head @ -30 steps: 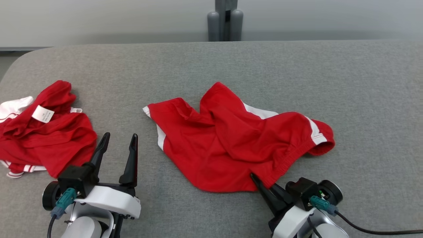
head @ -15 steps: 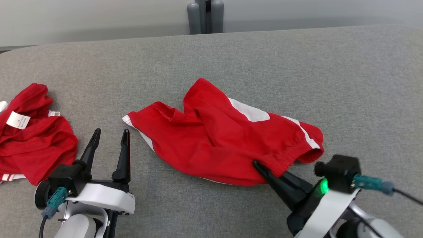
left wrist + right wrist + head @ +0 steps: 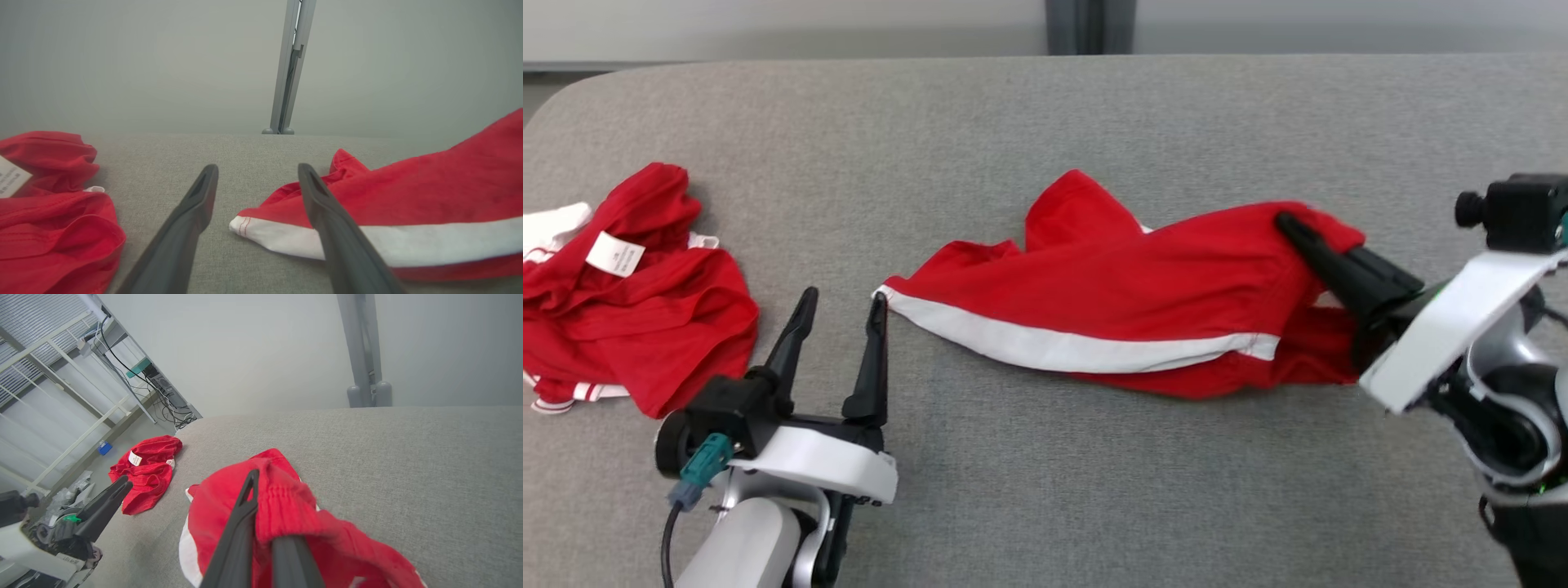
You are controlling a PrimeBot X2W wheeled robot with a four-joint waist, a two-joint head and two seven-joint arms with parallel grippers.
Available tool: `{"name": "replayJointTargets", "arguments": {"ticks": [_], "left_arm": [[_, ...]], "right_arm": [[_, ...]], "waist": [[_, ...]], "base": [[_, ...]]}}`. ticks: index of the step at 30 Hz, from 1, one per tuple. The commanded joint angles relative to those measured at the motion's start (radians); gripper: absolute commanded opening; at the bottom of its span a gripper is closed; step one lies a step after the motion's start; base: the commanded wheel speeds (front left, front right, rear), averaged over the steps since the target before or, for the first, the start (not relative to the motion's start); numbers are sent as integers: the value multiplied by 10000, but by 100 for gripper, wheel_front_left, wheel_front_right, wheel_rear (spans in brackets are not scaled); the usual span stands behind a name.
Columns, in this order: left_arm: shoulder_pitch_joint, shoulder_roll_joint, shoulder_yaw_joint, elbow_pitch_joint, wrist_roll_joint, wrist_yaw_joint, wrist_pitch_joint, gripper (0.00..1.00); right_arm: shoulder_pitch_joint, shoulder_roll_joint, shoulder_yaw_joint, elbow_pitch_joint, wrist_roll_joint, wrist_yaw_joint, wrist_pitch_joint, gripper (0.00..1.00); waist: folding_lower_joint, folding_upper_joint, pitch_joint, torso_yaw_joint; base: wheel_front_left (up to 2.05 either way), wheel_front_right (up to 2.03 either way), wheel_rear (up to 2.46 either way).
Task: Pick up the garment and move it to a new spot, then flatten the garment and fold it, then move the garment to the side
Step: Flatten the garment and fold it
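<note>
Red cotton shorts w/ white side stripe (image 3: 1143, 310) lie stretched across the centre-right of the grey fabric-covered table (image 3: 1045, 147), long axis running left to right. White stripe faces the robot along the near edge; one red leg flap pokes up toward the far side. Right end = the gathered elastic waistband, bunched and draped over the right gripper (image 3: 1290, 224). Its two dark fingers are pressed together, pinching that waistband; in the right wrist view the cloth wraps over one finger and hides its tip. That end looks raised a bit off the surface, the rest trailing on the table. Left end = white-hemmed corner, flat on the table, right by the left gripper (image 3: 843, 296). Can't tell if the corner touches the nearer fingertip; in the left wrist view that finger overlaps the hem. Left gripper's fingers are spread wide w/ nothing between them but bare table, pointing away from the robot. Further left, well apart from the shorts, sits a crumpled red garment heap w/ white trim and a white label (image 3: 645, 327). Beyond the table's far edge: grey upright post (image 3: 1090, 24) against a pale wall. Right wrist view also shows a white metal rack w/ cables (image 3: 61, 375) off past the table's left end.
</note>
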Motion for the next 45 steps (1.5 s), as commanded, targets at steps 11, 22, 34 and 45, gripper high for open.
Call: {"name": "replayJointTargets", "arguments": {"ticks": [11,22,34,45], "left_arm": [[-928,-506,-146,517,248,-451,-105,100],[-760,-494,207,702,338,-515,-123,100],[-112,47,606,415,396,-130,26,100],[449,410,716,-202,430,342,401,100]], "right_arm": [[-2012,-722,278,3707,209,1,-701,0],[-1588,-843,1058,5154,667,1,-2707,100],[-294,-269,77,4701,-1147,1,-5766,100],[1378,1329,-1584,2565,-5718,1,-6003,100]], "waist": [[-1,0,765,880],[-1,0,407,605],[-1,0,-442,-283],[-1,0,-1163,-500]], "base": [[0,0,0],[0,0,0],[0,0,0],[0,0,0]]}}
